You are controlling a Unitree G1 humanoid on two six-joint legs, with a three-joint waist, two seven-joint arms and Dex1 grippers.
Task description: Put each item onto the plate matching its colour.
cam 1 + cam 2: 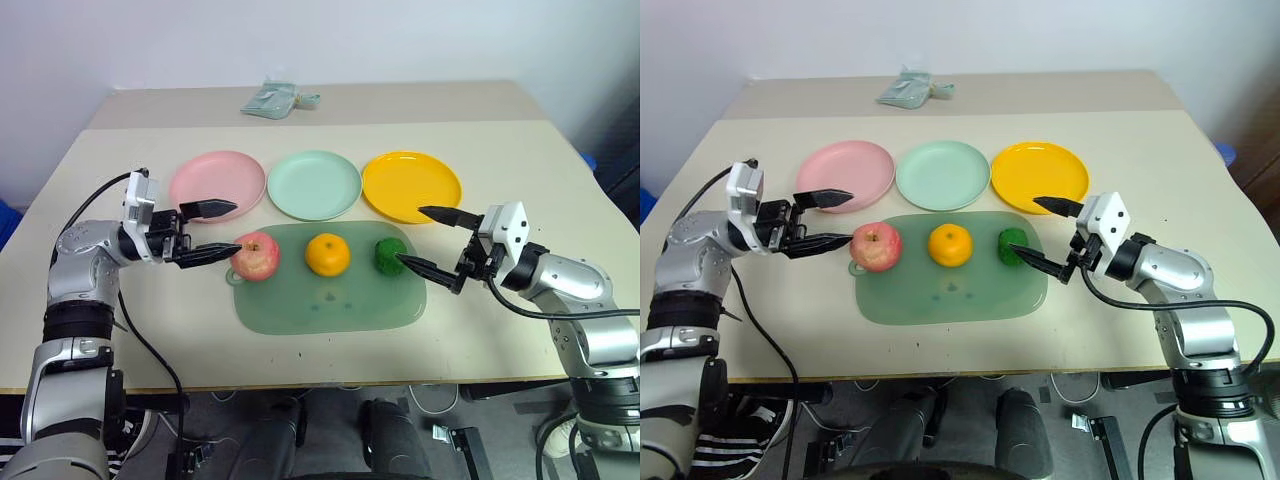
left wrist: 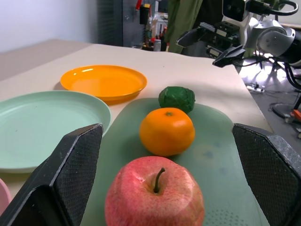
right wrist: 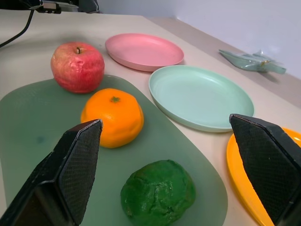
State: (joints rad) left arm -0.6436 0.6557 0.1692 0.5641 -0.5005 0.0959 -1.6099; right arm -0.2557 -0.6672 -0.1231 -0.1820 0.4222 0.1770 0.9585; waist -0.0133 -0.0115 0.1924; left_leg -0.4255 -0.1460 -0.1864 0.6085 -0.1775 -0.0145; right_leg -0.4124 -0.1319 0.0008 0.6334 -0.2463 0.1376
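Nearest me, the pale green mat [image 1: 330, 300] carries all three items in a row: apple [image 1: 256, 256] on the left, mandarin [image 1: 328, 254] in the middle, dark green ball [image 1: 390, 255] on the right. My left gripper [image 1: 208, 232] stands wide and empty, level, its fingers straddling the air just left of the apple. My right gripper [image 1: 425, 240] is just as wide and empty, its near finger almost at the green ball.

The risk I see is rolling. All three are round, and a finger that nudges before closing could send the apple into the mandarin, or the ball off the mat's edge. The apple's skin looks smooth and waxy, the mandarin's finely dimpled; the ball is bumpy and should grip better.

Beyond the mat lie the smooth, shallow plastic plates: pink plate [image 1: 216, 184] left, mint plate [image 1: 314, 184] centre, yellow-orange plate [image 1: 411, 185] right. Their low rims would hardly stop fruit released with any sideways motion.
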